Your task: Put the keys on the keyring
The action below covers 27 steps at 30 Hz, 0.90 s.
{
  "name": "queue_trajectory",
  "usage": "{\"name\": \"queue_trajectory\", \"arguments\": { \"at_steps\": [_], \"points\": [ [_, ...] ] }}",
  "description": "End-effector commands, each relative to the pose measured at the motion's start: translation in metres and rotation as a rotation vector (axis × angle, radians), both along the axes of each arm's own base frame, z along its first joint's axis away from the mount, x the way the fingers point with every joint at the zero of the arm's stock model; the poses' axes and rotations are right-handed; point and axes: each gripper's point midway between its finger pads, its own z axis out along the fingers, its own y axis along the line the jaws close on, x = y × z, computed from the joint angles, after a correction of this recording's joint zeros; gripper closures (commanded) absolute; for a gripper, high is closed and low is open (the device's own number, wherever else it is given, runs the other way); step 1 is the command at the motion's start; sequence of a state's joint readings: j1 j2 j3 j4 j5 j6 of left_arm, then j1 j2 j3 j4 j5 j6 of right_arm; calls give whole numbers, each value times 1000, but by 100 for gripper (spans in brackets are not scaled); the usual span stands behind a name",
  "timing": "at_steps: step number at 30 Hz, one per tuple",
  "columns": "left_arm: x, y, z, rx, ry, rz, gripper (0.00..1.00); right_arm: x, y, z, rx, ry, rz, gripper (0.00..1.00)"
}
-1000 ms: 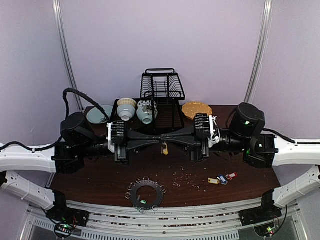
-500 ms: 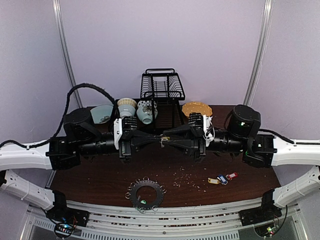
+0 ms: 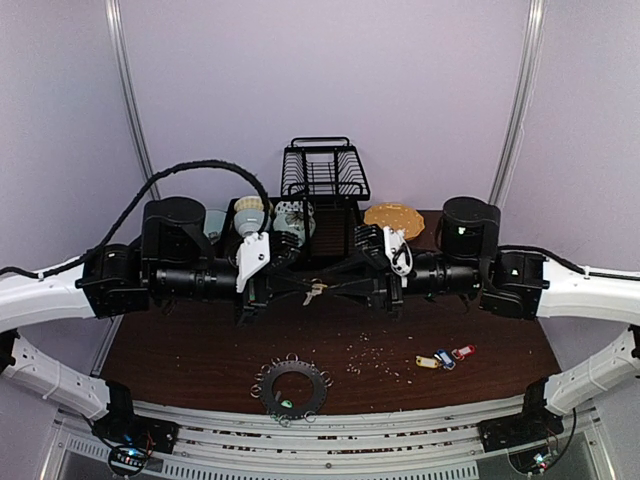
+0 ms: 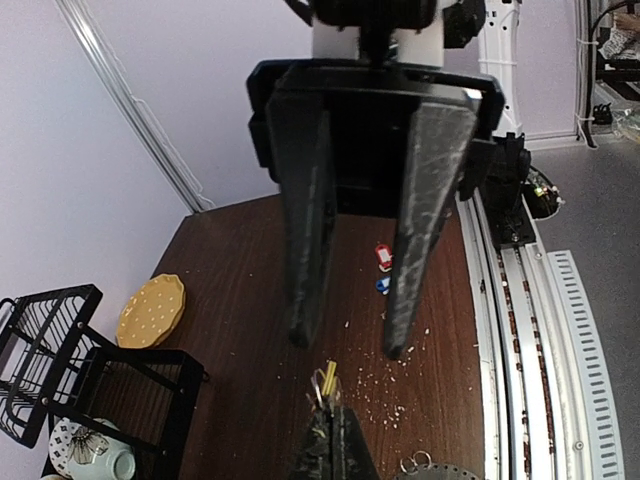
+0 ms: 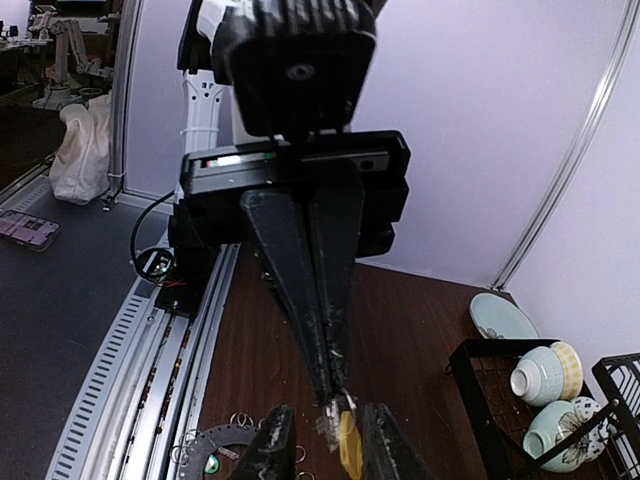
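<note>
Pinching the key with the yellow tag [image 5: 346, 440] tight in the left gripper [image 4: 328, 412], up in the air over the brown table [image 3: 200, 340]. Holding the right gripper [image 4: 347, 345] nose to nose with it, fingers apart, one on each side of the tag, not squeezing it. Seeing the keyring [image 3: 291, 387] lying flat on the table by the front edge, well apart from the held key. Seeing three more keys [image 3: 444, 357] lying close together off to the right, with crumbs [image 3: 375, 352] between them and the ring.
</note>
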<state>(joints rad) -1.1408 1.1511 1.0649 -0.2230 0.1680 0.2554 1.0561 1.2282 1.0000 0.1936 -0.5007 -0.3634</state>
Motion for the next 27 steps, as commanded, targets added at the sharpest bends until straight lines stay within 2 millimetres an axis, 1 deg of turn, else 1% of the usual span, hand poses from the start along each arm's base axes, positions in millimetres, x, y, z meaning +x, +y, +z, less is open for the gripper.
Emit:
{"name": "queue_trajectory", "arguments": {
  "at_steps": [1,3,6,10,12,16,18,21,23,27],
  "points": [
    [-10,1,-2,7,-10,-51,100,-8,-3,19,-4,42,115,76],
    [-12,3,-4,21,-31,-68,100,-10,-2,14,-49,48,142,76],
    [-15,2,-6,35,-49,-95,100,-5,3,6,-105,68,138,76],
    [-15,1,-8,55,-57,-105,100,-6,9,3,-122,84,160,77],
    [-15,1,-7,52,-60,-104,100,-7,10,-2,-146,80,169,77],
    [-16,1,-8,54,-54,-109,100,0,10,-10,-199,86,140,76],
    [-16,0,-9,54,-54,-108,100,-1,10,-13,-221,96,147,76],
    [-16,0,-8,50,-57,-110,100,-1,10,-15,-229,102,144,80],
    [-16,-1,-7,47,-57,-113,100,-1,10,-15,-229,104,141,85],
    [-16,-1,-7,48,-56,-113,100,-1,10,-16,-230,103,140,86]
  ]
}}
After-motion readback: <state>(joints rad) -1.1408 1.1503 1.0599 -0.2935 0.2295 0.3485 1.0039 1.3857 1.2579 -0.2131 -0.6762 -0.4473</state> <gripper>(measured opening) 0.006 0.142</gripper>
